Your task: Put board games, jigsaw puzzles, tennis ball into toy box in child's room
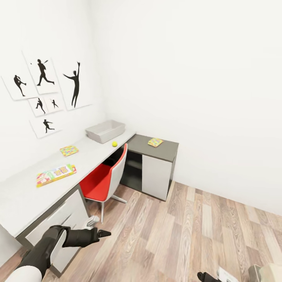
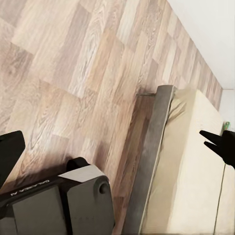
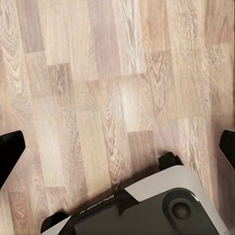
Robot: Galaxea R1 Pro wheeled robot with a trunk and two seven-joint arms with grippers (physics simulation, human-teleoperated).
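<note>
You are at the approach step: nothing is held, and the base is well short of the toys. Working left to right in the head view, your left gripper (image 1: 102, 234) hangs low beside the white drawers (image 1: 58, 219), its fingers wide open and holding nothing. On the tabletop (image 1: 23, 196) above it lies 1 board game (image 1: 55, 174), yellow, white and green with cartoon pictures, near the front edge; further along sits 1 jigsaw puzzle (image 1: 69, 150), then the toy box (image 1: 105, 131) against the wall corner, with the tennis ball (image 1: 114, 143) just beside it and near the tabletop's edge. The red chair (image 1: 102, 181) is tucked under the tabletop between the drawers and the lower dark-grey desk (image 1: 164, 150), which carries the 2nd jigsaw puzzle (image 1: 155, 142). The wood floor (image 1: 188, 231) to the right is open and gives you room to roll in. Your right gripper (image 1: 207, 277) barely shows at the bottom edge; you cannot tell how far open it is. In the left wrist view the bed (image 2: 196, 171) lies beside you. Next, drive forward, keeping clear of the chair, and reach for the nearest toy, probably the board game.
</note>
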